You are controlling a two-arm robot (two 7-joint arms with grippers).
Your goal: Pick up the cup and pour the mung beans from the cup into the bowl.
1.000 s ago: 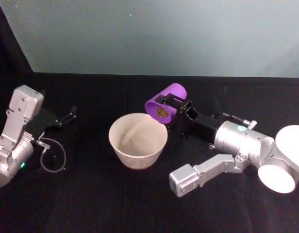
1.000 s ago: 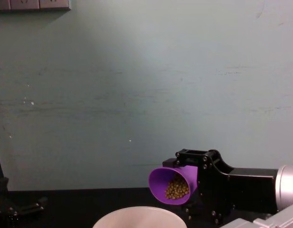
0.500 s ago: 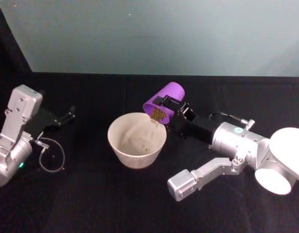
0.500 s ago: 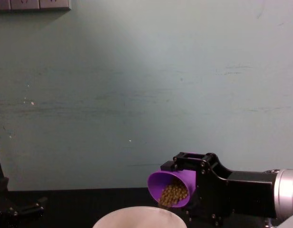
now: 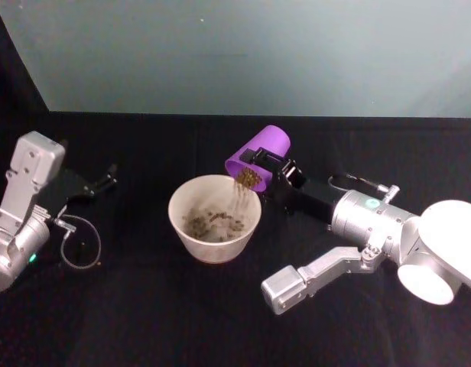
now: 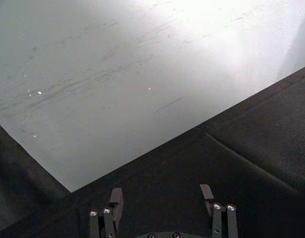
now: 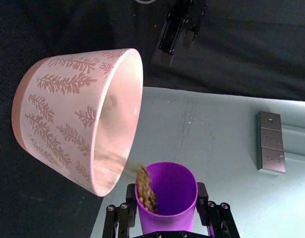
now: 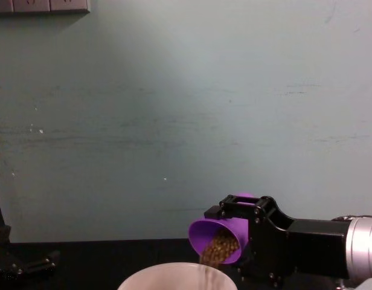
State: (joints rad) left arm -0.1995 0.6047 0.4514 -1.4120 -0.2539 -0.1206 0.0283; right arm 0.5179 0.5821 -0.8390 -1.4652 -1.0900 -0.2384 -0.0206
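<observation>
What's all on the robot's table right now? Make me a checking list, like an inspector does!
Surface: black cloth covers the table.
Job's things: purple cup tipped above the bowl rim, mung beans streaming out; some already lie in the bowl.
Clutter: nothing seen.
Grippers: right gripper shut on the cup; left gripper open, parked far left, holding nothing.
Cables: thin wire loop beside the left arm; a cable on the right arm.
Surroundings: pale green wall behind.
</observation>
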